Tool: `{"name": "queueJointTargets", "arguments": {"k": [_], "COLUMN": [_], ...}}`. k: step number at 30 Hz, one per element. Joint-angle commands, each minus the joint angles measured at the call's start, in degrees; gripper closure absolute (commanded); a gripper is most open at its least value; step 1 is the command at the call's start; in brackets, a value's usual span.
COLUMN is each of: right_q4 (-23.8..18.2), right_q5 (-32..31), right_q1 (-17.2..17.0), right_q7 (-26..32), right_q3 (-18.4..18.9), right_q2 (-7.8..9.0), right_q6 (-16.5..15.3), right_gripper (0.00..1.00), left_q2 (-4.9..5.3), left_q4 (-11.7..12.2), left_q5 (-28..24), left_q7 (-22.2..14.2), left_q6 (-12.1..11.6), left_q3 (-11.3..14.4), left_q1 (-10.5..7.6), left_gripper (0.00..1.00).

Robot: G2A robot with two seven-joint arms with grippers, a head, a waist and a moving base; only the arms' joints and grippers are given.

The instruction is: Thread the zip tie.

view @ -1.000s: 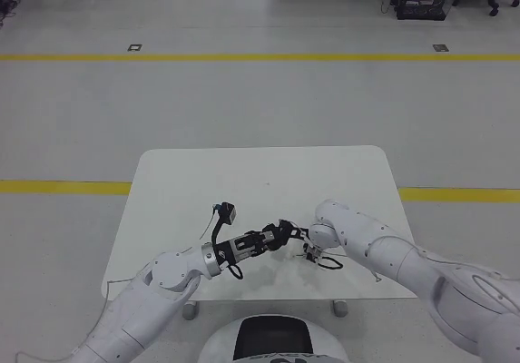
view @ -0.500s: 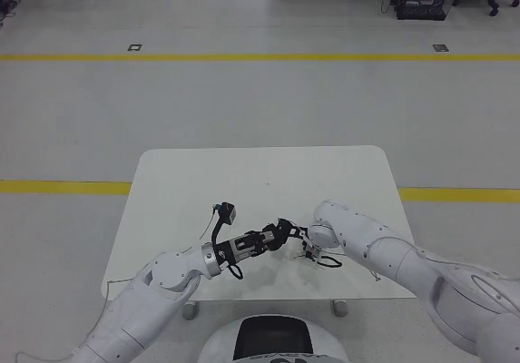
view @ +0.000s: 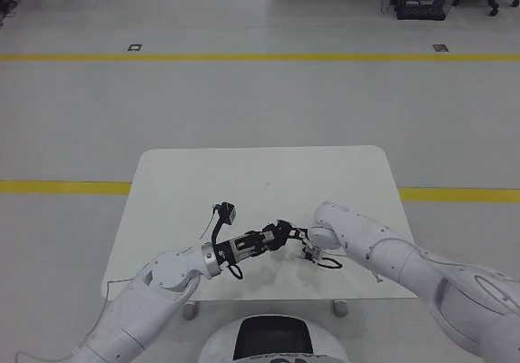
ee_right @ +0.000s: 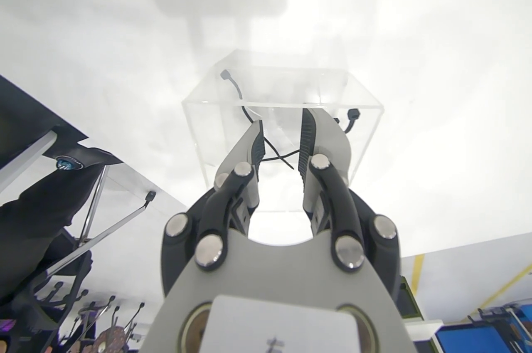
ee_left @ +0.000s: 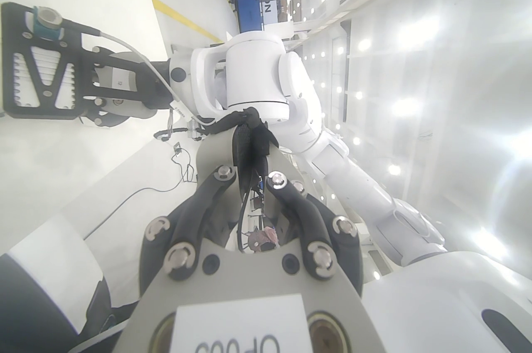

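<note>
One zip tie (ee_left: 248,117) is sitting in the shut jaws of the left gripper (ee_left: 251,140); the right gripper (ee_right: 283,120) is hanging half open, empty; we are judging threading unfinished.

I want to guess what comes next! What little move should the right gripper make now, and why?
Probably shut the right gripper on the black strands crossing between its open fingers, at the clear box. The left gripper holds a zip tie.
</note>
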Motion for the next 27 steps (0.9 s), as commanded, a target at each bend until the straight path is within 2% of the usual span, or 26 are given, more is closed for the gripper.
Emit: {"name": "queueJointTargets", "arguments": {"k": [1, 11, 18, 27], "right_q4": [-0.18, -4.05, -4.33, -3.08], "right_q5": [-0.19, 1.36, 3.82, 4.06], "right_q1": [0.03, -0.23, 0.05, -0.18], "right_q7": [-0.36, 2.67, 5.17, 6.35], "right_q3": [0.00, 0.00, 0.00, 0.00], "right_q2": [0.23, 1.61, 1.44, 0.30], "right_q6": [0.00, 0.00, 0.00, 0.00], "right_gripper": [0.80, 0.79, 0.77, 0.78], "left_q2": [0.00, 0.00, 0.00, 0.00], "left_q4": [0.00, 0.00, 0.00, 0.00], "left_q5": [0.00, 0.00, 0.00, 0.00], "left_q7": [0.00, 0.00, 0.00, 0.00], "left_q6": [0.00, 0.00, 0.00, 0.00], "left_q3": [0.00, 0.00, 0.00, 0.00], "left_q1": [0.00, 0.00, 0.00, 0.00], "left_gripper": [1.00, 1.00, 1.00, 1.00]}}
